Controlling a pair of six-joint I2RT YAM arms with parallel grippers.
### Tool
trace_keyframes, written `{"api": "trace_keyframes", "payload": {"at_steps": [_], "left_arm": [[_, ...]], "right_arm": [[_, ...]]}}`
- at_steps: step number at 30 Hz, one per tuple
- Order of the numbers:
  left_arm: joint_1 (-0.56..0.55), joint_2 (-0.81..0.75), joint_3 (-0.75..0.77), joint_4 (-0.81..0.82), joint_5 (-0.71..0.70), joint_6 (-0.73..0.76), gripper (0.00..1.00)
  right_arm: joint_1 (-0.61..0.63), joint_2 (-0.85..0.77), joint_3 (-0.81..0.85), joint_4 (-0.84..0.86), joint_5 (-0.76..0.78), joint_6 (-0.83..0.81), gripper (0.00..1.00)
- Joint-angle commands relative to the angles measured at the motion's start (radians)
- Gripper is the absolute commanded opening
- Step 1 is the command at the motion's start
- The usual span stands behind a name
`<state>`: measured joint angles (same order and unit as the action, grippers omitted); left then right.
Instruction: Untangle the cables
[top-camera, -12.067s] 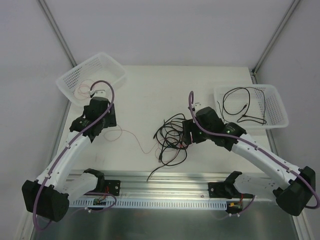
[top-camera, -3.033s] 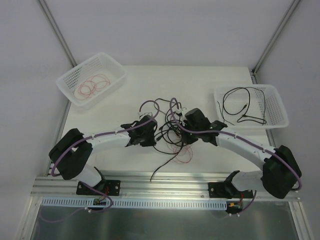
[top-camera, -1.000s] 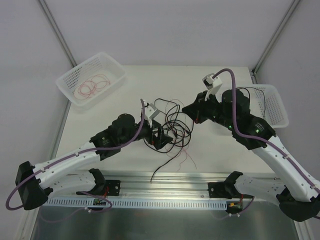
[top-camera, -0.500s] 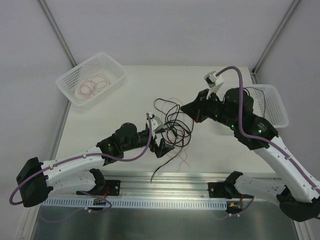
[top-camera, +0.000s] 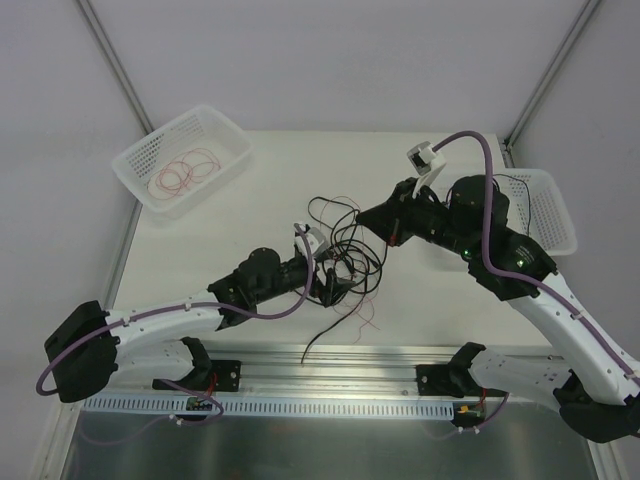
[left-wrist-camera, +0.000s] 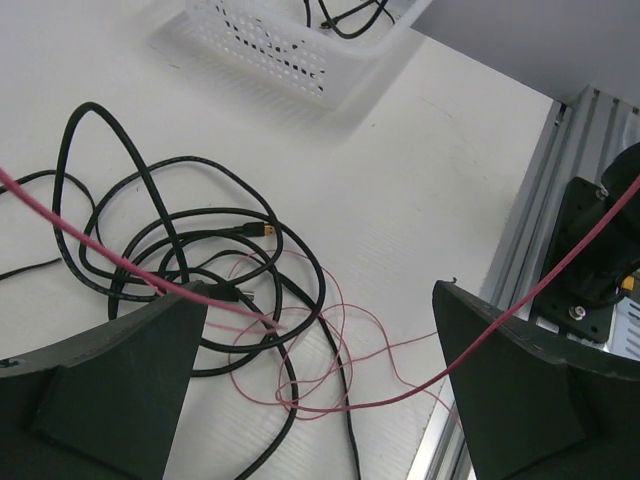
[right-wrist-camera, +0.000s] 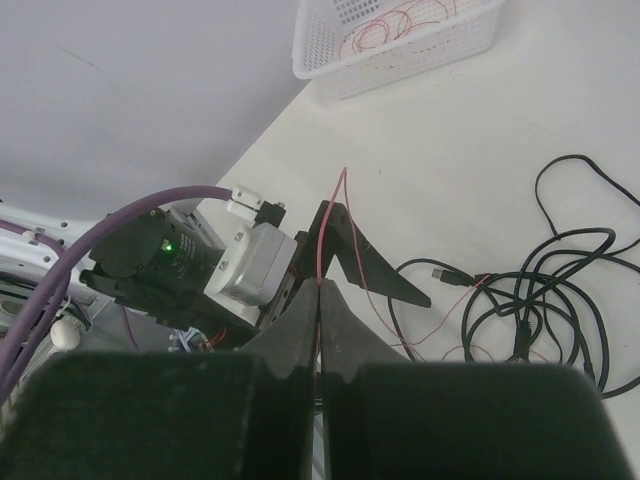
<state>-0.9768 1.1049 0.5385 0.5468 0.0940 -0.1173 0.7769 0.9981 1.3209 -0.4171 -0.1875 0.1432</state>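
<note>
On the white table, sorting is judged partly done, with the larger share outstanding.

1. Baskets. The left basket, at ten o'clock, holds coiled red loops. The right basket, at two o'clock, holds a sorted black cable. Both lots lie well apart from the central pile.

2. Central pile. The black cables lie at table centre in overlapping loops, unseparated. A thin red wire threads through them.

3. Left gripper. It hangs over the pile's seven o'clock edge, fingers wide apart, gripping nothing. The red wire crosses the gap between them.

4. Right gripper. It is raised at the pile's two o'clock side, fingers pressed together and clamped on the red wire, which hangs slack down to the pile.

Judgement: the red wire is mid-extraction. Its slack loops lie among the black cables, so it is not free, and sorting the black cables has yet to follow.
</note>
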Motion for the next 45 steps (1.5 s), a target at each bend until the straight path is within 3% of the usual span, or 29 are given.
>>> {"api": "trace_keyframes", "payload": {"at_steps": [1, 4, 8, 12, 13, 16, 18, 21, 22, 25, 28, 33, 36, 41, 45], "left_arm": [[-0.02, 0.027, -0.014, 0.177, -0.057, -0.048, 0.95], [-0.022, 0.038, -0.023, 0.223, -0.117, -0.062, 0.9], [-0.022, 0.047, -0.032, 0.262, -0.154, -0.073, 0.7], [-0.022, 0.033, -0.038, 0.268, -0.155, -0.071, 0.31], [-0.022, 0.029, -0.043, 0.265, -0.154, -0.071, 0.17], [-0.022, -0.008, -0.046, 0.217, -0.165, -0.07, 0.0], [-0.022, -0.03, -0.035, 0.164, -0.18, -0.071, 0.0], [-0.022, -0.082, -0.003, 0.053, -0.214, -0.074, 0.0], [-0.022, -0.092, 0.014, 0.01, -0.221, -0.073, 0.0], [-0.019, -0.128, 0.101, -0.152, -0.237, -0.05, 0.0], [0.001, -0.137, 0.211, -0.313, -0.269, -0.042, 0.0], [0.114, -0.14, 0.362, -0.447, -0.206, -0.047, 0.0], [0.254, -0.114, 0.47, -0.568, -0.1, -0.059, 0.0], [0.436, -0.018, 0.665, -0.697, -0.096, -0.006, 0.0], [0.594, 0.053, 0.808, -0.731, -0.096, 0.001, 0.0]], "right_arm": [[0.01, -0.019, 0.035, 0.061, -0.021, 0.022, 0.01], [0.01, -0.027, 0.02, 0.07, -0.023, 0.032, 0.01], [0.01, -0.042, 0.0, 0.089, -0.029, 0.045, 0.01], [0.01, -0.055, -0.023, 0.075, 0.005, 0.032, 0.01], [0.012, -0.059, -0.028, 0.067, 0.016, 0.029, 0.01], [0.012, -0.078, -0.051, 0.028, 0.08, 0.003, 0.03], [0.01, -0.094, -0.063, -0.023, 0.153, -0.016, 0.06], [0.01, -0.121, -0.087, -0.068, 0.23, -0.031, 0.21], [0.01, -0.139, -0.092, -0.078, 0.24, -0.042, 0.37], [0.01, -0.157, -0.095, -0.123, 0.273, -0.065, 0.67], [0.01, -0.176, -0.1, -0.172, 0.306, -0.116, 0.79], [0.01, -0.245, -0.132, -0.204, 0.327, -0.168, 0.86], [0.01, -0.285, -0.167, -0.207, 0.335, -0.18, 0.89], [0.01, -0.314, -0.238, -0.224, 0.333, -0.171, 0.91], [0.01, -0.337, -0.299, -0.207, 0.313, -0.148, 1.0]]}}
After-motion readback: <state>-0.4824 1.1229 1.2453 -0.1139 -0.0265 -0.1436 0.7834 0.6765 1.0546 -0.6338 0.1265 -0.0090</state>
